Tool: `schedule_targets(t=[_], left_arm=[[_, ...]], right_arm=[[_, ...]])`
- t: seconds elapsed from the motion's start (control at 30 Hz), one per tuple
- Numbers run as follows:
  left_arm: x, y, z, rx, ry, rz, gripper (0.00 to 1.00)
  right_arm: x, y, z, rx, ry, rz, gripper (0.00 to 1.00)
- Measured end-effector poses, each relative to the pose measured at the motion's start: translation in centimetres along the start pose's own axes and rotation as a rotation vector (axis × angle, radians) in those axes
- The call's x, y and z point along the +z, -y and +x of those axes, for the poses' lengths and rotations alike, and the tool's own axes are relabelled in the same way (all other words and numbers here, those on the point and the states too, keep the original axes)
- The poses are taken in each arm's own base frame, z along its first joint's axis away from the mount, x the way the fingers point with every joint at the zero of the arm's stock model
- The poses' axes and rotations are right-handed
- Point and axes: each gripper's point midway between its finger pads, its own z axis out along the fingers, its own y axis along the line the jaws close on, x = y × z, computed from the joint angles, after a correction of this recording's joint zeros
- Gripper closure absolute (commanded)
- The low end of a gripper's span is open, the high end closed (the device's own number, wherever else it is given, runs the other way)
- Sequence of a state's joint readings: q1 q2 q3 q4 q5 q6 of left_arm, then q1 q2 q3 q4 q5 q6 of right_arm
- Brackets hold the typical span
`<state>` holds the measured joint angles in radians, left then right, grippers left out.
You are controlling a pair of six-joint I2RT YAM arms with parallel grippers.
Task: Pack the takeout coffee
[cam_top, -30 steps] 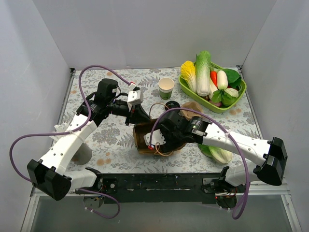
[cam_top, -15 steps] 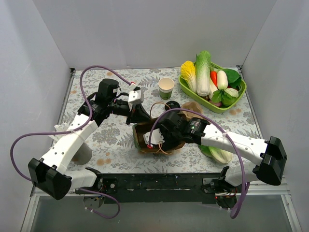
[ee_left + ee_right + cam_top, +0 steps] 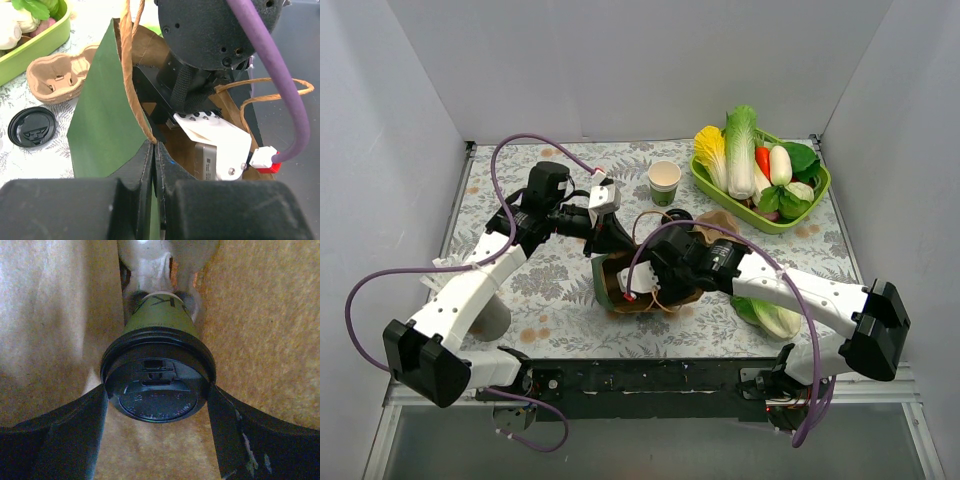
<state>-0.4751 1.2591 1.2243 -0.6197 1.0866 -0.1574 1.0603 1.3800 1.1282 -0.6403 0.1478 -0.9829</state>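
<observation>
A brown paper bag (image 3: 608, 288) with a green outer face (image 3: 102, 110) lies open at the table's middle front. My left gripper (image 3: 154, 145) is shut on the bag's rim by its twine handle and holds that edge up. My right gripper (image 3: 157, 392) is deep inside the bag, its fingers (image 3: 75, 425) against both sides of a green coffee cup (image 3: 159, 322) capped with a black lid (image 3: 157, 390). A second small cup (image 3: 664, 182), cream over green, stands open behind the bag. A loose black lid (image 3: 678, 217) lies near it and shows in the left wrist view (image 3: 31, 127).
A brown pulp cup tray (image 3: 718, 225) lies right of the loose lid. A green basket (image 3: 817, 190) of vegetables stands at the back right. A cabbage (image 3: 775, 320) lies under the right arm. A grey cup (image 3: 492, 318) stands under the left arm.
My right gripper has pushed a little further into the bag. My left gripper has stayed in place, and the bag's held edge stands more upright.
</observation>
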Motion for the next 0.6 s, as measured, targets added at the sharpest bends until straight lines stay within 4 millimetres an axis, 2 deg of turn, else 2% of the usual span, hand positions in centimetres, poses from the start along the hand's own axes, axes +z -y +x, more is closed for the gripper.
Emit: schedule_targets(t=[0.6], left_arm=[[0.1, -0.1, -0.3, -0.007, 0.007, 0.010, 1.00]], right_arm=[[-0.8, -0.2, -1.2, 0.001, -0.032, -0.050, 0.99]])
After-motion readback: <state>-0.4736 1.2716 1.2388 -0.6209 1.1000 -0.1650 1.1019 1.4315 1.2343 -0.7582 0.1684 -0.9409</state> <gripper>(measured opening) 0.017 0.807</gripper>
